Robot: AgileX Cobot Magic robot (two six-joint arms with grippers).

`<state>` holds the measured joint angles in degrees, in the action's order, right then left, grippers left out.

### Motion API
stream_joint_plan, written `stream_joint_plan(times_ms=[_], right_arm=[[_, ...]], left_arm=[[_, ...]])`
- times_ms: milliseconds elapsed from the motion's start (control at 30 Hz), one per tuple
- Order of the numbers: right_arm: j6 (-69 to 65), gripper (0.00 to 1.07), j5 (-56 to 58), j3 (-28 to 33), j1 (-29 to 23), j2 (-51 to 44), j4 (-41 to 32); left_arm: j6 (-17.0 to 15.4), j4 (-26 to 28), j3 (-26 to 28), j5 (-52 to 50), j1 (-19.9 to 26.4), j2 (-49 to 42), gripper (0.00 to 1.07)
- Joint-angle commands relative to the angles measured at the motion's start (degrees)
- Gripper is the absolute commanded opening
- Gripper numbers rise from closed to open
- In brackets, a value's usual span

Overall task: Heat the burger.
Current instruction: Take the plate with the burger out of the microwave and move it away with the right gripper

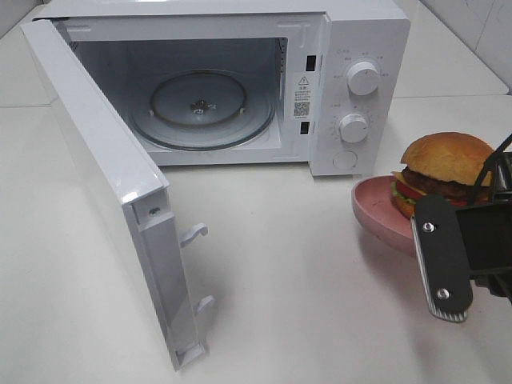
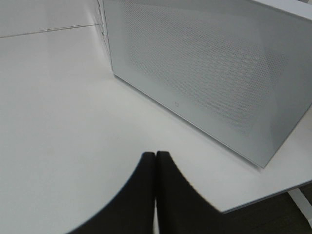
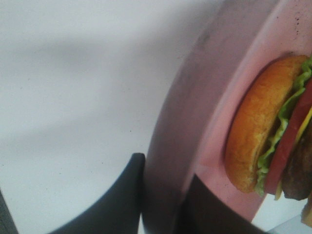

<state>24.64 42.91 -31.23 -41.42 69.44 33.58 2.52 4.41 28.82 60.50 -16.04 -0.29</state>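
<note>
A: Left to right, what stands where, taking the microwave (image 1: 240, 88) as the mark?

B: Its door (image 1: 104, 192) hangs wide open on the left, so the glass turntable (image 1: 202, 108) inside lies bare, ready for a load. The left gripper (image 2: 155, 161) sits outside the door, fingers pressed together, holding nothing; I judge it parked out of the way.

A: And the burger?

B: Right of the microwave, just past the knobs (image 1: 358, 102), the burger (image 1: 444, 172) rests on a pink plate (image 1: 380, 210). The right gripper (image 3: 163, 195) has pinched the plate's rim between its fingers, one outside the wall and one inside. Gripping the rim likely lets it carry the food without squashing the bun.

A: The surface and room?

B: A plain white table (image 1: 304, 280), smooth and matte, with pale tiled wall at the far right corner.
</note>
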Motion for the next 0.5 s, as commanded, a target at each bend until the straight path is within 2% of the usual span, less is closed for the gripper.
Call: stream_joint_plan(times_ms=[33, 200, 233, 267, 333, 500], right_arm=[[-9.2, 0.0, -1.6, -0.1, 0.3, 1.4, 6.2], [-17.5, 0.0, -6.4, -0.3, 2.6, 8.4, 7.6], [-20.5, 0.0, -8.9, -0.9, 6.2, 11.3, 7.7], [-20.5, 0.0, -8.9, -0.9, 6.2, 11.3, 7.7], [-22.6, 0.0, -11.9, -2.4, 11.2, 15.0, 7.8], [-22.7, 0.0, -12.9, -5.0, 16.3, 19.7, 7.8]], left_arm=[[0.2, 0.4, -0.2, -0.9, -0.1, -1.2, 0.0], [0.2, 0.4, -0.2, -0.9, -0.1, -1.2, 0.0], [0.2, 0.4, -0.2, -0.9, -0.1, -1.2, 0.0], [0.2, 0.4, -0.2, -0.9, -0.1, -1.2, 0.0], [0.2, 0.4, -0.2, -0.9, -0.1, -1.2, 0.0], [0.2, 0.4, -0.2, -0.9, -0.1, -1.2, 0.0]])
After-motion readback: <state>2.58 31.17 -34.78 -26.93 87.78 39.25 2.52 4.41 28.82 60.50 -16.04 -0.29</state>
